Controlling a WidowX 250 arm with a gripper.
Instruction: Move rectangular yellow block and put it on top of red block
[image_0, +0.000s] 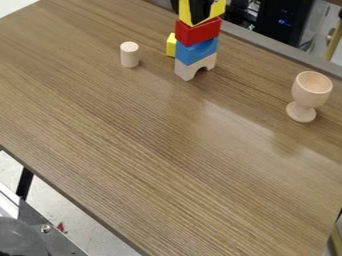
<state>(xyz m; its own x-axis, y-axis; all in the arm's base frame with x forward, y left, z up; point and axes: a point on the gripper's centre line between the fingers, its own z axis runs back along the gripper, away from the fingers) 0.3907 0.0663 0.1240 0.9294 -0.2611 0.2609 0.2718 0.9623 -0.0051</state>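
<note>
Left to right: a wooden cylinder stands upright; near it, a small yellow block lies beside a stack. The stack comprises wooden arch, blue block, red block and, topmost, the rectangular yellow block, at the black gripper, whose grip cannot be determined. At right, an upright wooden goblet shows its bare inner wall.

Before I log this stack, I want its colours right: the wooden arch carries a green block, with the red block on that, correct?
Not green: the camera view shows a blue block on the wooden arch. The red block does sit on it.
</note>
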